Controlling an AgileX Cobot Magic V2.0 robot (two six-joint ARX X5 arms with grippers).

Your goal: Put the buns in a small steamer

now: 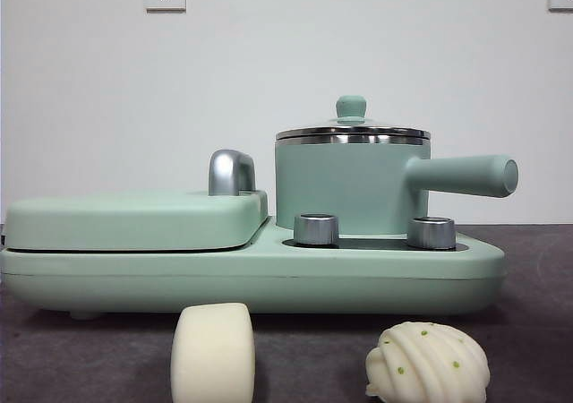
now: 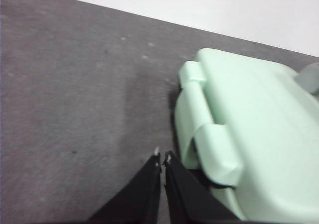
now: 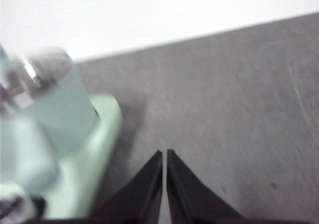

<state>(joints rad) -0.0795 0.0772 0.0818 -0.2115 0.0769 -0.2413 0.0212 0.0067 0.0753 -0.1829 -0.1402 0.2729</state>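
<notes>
In the front view a smooth cream-white cylinder bun (image 1: 213,353) stands on the dark table at the near left. A white ridged shell bun with green specks (image 1: 428,364) lies at the near right. Behind them the mint-green small steamer (image 1: 351,186) sits on the cooker base, its glass lid with green knob (image 1: 351,108) on and its handle pointing right. My left gripper (image 2: 161,158) is shut and empty, above the table beside the griddle end. My right gripper (image 3: 164,154) is shut and empty, above the table beside the steamer (image 3: 52,102). Neither gripper shows in the front view.
The flat mint-green hinged griddle (image 1: 134,219) with chrome handle (image 1: 231,172) takes the base's left half; it also shows in the left wrist view (image 2: 249,134). Two steel knobs (image 1: 316,228) sit in front of the steamer. A white wall stands behind.
</notes>
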